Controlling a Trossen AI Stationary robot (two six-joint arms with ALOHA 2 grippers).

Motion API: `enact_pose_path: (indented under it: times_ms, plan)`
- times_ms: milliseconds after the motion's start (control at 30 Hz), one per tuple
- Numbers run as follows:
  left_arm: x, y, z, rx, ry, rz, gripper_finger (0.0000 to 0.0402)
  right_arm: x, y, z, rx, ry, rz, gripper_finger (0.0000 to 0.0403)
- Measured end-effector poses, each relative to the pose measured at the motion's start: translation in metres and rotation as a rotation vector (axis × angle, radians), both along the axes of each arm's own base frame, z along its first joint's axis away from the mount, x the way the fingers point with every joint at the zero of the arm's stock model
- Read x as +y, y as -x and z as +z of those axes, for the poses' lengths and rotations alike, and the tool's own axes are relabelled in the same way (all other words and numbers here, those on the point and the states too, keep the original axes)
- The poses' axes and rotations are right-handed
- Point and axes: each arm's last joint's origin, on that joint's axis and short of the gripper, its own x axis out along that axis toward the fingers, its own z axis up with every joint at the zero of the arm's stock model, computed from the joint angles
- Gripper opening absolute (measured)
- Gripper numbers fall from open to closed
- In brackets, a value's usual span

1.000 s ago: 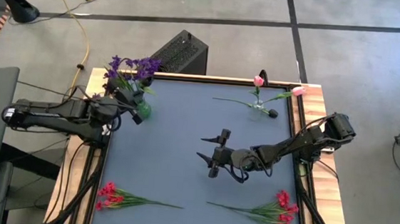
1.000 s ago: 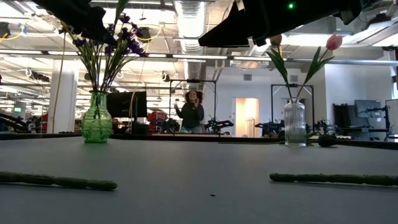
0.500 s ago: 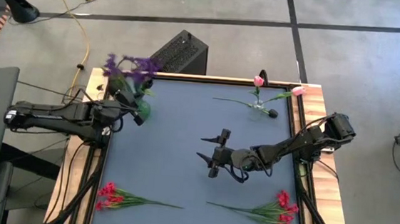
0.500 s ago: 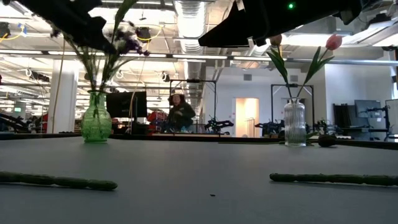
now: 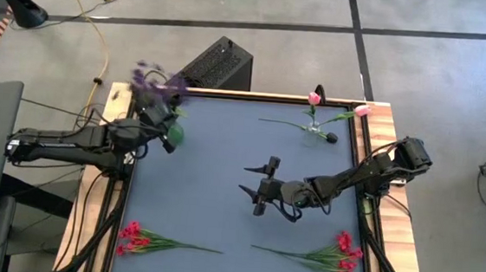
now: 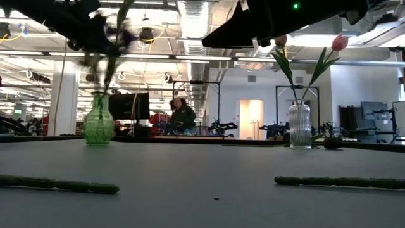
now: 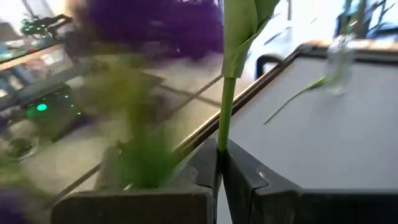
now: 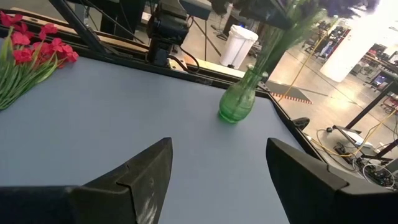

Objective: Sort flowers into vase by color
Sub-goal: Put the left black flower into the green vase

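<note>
My left gripper (image 5: 145, 128) sits at the upper left of the high view, clamped tight on a green stem (image 7: 225, 106) of the purple flowers (image 5: 156, 82), just beside the green vase (image 5: 172, 135) at the table's (image 5: 213, 186) far-left corner. From the wrist view the stem runs straight up out of my closed fingers (image 7: 239, 180), so its long axis is roughly upright, with the blooms above and the vase mouth close below and to the side. I judge the move ahead depends on keeping that stem lined up over the vase neck. My right gripper (image 5: 257, 187) hangs at mid-frame, jaws spread wide and holding nothing, pointing left toward the green vase. The pink tulips (image 5: 315, 98) stand in the clear vase (image 5: 315, 131) at upper right; the red sprays (image 5: 134, 233) lie flat along the bottom edge, stems running left to right, nearer my right arm on that side.
</note>
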Motion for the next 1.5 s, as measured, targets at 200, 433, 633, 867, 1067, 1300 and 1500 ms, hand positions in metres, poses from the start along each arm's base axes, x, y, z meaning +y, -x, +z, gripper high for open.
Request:
enact_pose_path:
  times_ms: [200,433,633,867,1067,1300,1500]
  plan:
    - [0.0,0.0,0.0,0.0,-0.006,0.008,0.0,0.0,0.0,0.0,0.0,-0.001,0.0,0.0286]
    - [0.001,0.001,0.001,-0.015,-0.003,0.045,0.0,0.0,0.0,0.0,0.003,-0.001,0.0,0.0286]
    - [0.002,0.003,0.001,-0.02,-0.018,0.127,0.0,0.0,0.0,-0.001,0.007,0.001,0.0,0.0286]
    - [0.002,0.003,0.001,-0.053,0.01,0.138,0.0,0.0,0.0,-0.001,0.008,0.0,-0.001,0.0286]
    - [0.001,0.001,0.001,-0.07,0.04,0.084,0.0,0.0,0.0,-0.001,0.008,0.001,0.0,0.0286]
    - [0.0,0.004,0.016,-0.076,0.082,0.028,0.0,0.0,0.0,-0.001,0.011,0.002,0.0,0.0286]
    - [0.001,0.007,0.016,-0.035,0.069,0.083,0.0,0.0,0.0,-0.002,0.016,0.002,-0.001,0.0286]
